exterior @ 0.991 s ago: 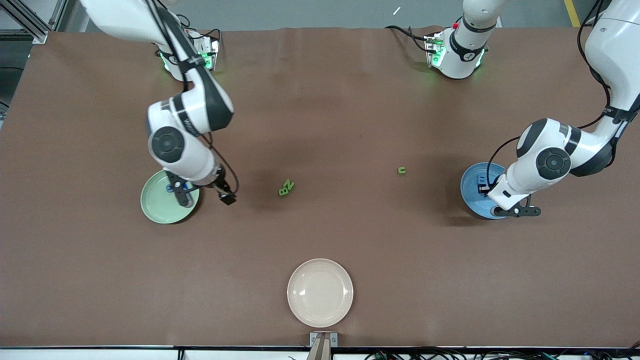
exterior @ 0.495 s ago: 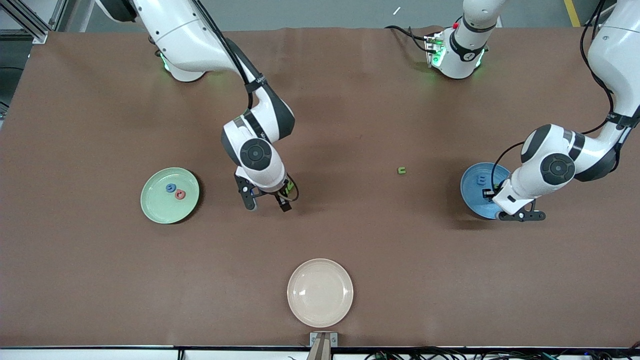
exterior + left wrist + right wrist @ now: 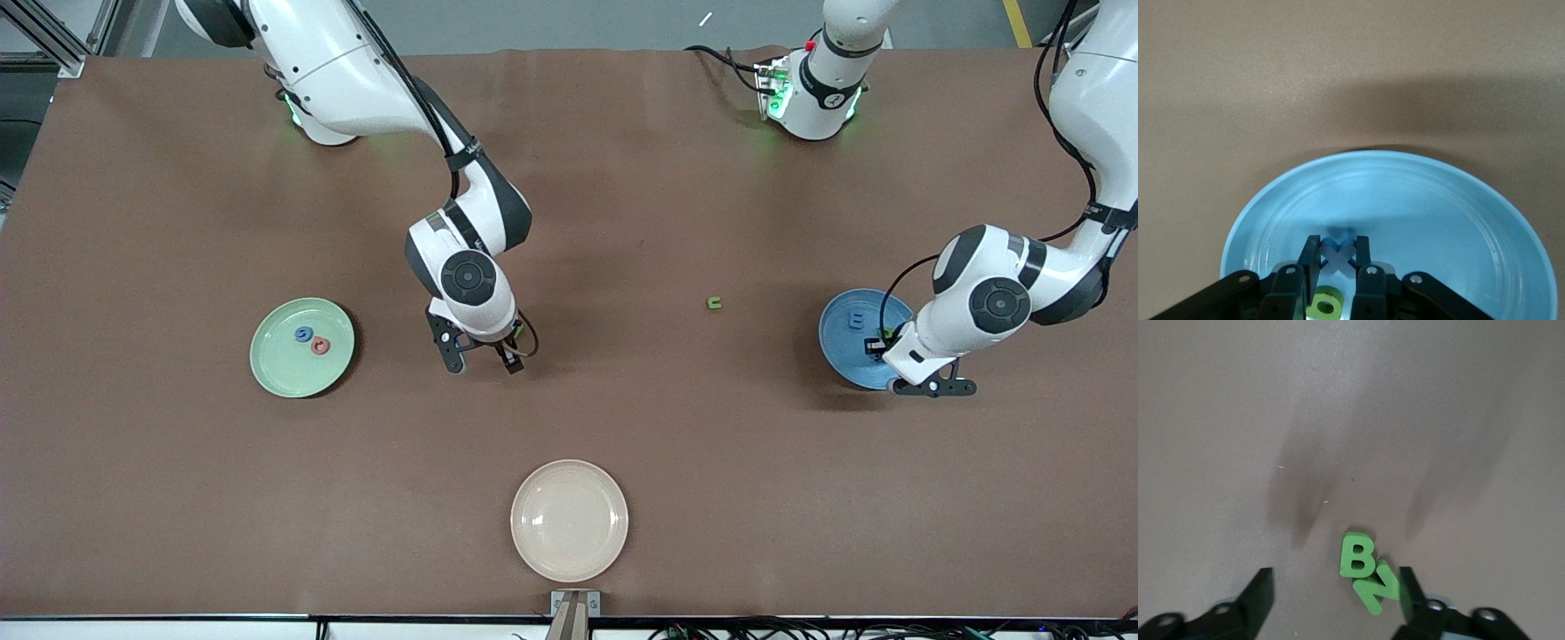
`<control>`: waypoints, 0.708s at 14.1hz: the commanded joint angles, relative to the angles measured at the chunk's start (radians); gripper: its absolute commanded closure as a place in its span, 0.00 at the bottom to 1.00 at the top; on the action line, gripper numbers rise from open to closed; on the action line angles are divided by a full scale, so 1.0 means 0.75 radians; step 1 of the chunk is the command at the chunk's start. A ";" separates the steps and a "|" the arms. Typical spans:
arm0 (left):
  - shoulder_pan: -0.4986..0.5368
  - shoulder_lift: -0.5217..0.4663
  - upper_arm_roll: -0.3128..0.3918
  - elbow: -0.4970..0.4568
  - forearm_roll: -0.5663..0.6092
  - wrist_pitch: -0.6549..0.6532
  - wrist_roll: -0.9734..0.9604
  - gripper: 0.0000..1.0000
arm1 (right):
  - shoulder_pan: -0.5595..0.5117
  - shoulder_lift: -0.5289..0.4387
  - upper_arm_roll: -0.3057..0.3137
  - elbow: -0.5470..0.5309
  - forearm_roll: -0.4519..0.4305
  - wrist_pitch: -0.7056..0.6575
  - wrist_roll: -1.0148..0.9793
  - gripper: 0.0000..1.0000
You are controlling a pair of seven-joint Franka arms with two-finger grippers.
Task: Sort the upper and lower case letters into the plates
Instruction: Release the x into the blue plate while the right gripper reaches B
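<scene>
My right gripper [image 3: 482, 356] is open and low over two touching green letters, a B [image 3: 1356, 555] and a Z [image 3: 1377, 587]; they lie between its fingers [image 3: 1258, 593], the Z close to one finger. My left gripper [image 3: 877, 345] is over the blue plate [image 3: 840, 351] and shut on a blue X [image 3: 1338, 257], just above a green letter [image 3: 1325, 303] in that plate [image 3: 1438, 213]. Another blue letter [image 3: 856, 317] lies in the blue plate. The mint green plate [image 3: 276, 364] holds a blue letter [image 3: 303, 334] and a pinkish red letter [image 3: 319, 347]. A green u [image 3: 714, 303] lies on the table.
A cream-white plate [image 3: 569, 520] sits near the table edge closest to the front camera, midway along it. The brown table [image 3: 178, 489] spreads around the plates. The arm bases stand at the edge farthest from the front camera.
My right arm has swung from the mint green plate to the green B and Z and come down over them. My left gripper has shifted slightly toward the left arm's end.
</scene>
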 commanded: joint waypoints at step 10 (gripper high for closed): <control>0.001 -0.012 -0.066 0.018 0.019 -0.049 -0.003 0.01 | 0.023 0.039 -0.016 0.003 -0.092 0.005 -0.041 0.38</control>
